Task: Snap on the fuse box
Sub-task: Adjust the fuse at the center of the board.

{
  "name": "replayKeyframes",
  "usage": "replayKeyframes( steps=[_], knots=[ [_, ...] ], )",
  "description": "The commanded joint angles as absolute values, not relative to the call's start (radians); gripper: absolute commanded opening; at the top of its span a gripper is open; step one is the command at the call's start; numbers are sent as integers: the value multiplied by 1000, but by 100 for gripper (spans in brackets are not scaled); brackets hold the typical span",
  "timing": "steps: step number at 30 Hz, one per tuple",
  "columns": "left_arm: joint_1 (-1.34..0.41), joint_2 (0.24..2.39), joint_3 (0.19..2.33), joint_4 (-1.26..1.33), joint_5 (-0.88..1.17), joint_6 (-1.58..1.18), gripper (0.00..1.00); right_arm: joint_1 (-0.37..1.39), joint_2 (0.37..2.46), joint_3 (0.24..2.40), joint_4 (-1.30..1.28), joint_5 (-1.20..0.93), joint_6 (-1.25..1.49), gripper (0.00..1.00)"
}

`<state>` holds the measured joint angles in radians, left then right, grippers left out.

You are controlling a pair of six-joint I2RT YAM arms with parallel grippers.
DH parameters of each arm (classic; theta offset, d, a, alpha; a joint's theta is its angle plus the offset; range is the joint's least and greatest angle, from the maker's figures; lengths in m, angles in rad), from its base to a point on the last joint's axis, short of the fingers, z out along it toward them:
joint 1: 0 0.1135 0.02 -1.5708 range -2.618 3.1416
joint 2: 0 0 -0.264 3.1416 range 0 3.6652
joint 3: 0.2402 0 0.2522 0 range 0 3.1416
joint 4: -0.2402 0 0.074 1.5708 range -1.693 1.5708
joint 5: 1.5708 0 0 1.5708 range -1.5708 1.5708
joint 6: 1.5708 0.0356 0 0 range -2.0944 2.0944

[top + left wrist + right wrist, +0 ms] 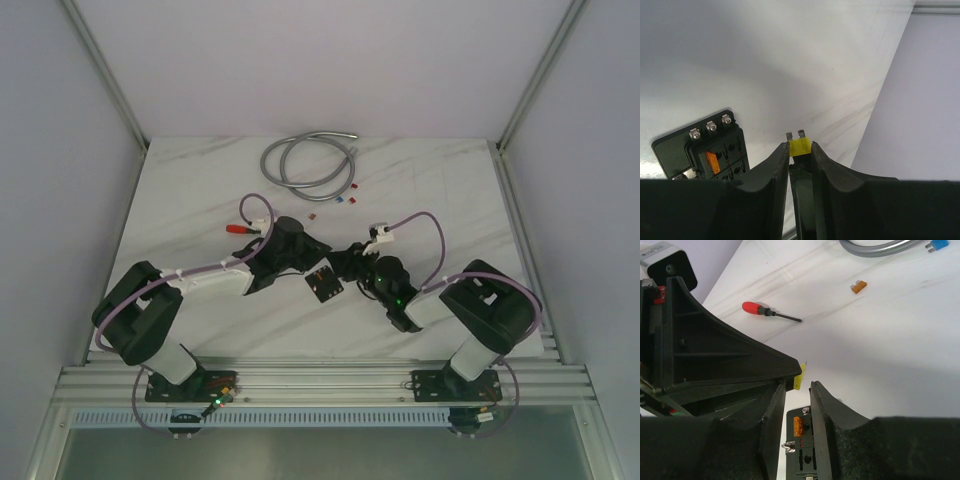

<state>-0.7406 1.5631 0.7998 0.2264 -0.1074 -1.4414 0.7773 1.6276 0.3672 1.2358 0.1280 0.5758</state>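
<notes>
Left jaws clenched on yellow fuse point(800, 147) | right jaws narrowly parted, fuse box point(800, 445) showing between them | worktop point(765, 60) beneath

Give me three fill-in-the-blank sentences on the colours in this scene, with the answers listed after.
The held fuse in the left claw is ____.
The seated fuse in the fuse box is ____.
The handle of the screwdriver is ____.
Missing words: yellow, orange, red.
</notes>
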Motion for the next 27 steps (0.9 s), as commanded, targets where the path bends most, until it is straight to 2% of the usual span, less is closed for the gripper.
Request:
replayKeyframes(
  steps=[1, 6, 14, 17, 20, 27],
  knots=[
    [-744, 1536, 783, 249, -71, -1465, 32, 784, 1658, 381, 1326, 221, 558, 32],
    [-756, 1537, 778, 257, -65, -1476, 32, 790, 1670, 383, 1354, 279, 552, 24],
    [-766, 1551, 773, 277, -53, -1488, 32, 792, 1677, 432, 1331, 260, 496, 21],
    [-758, 1531, 759, 268, -79, -1461, 33, 791, 1645, 444, 1201, 254, 471, 27],
    [-735, 1497, 749, 227, -113, -1411, 40, 776, 1621, 449, 1089, 212, 442, 36],
    [-668, 1422, 708, 92, -186, -1248, 51, 753, 1623, 592, 786, 41, 297, 46]
  ],
)
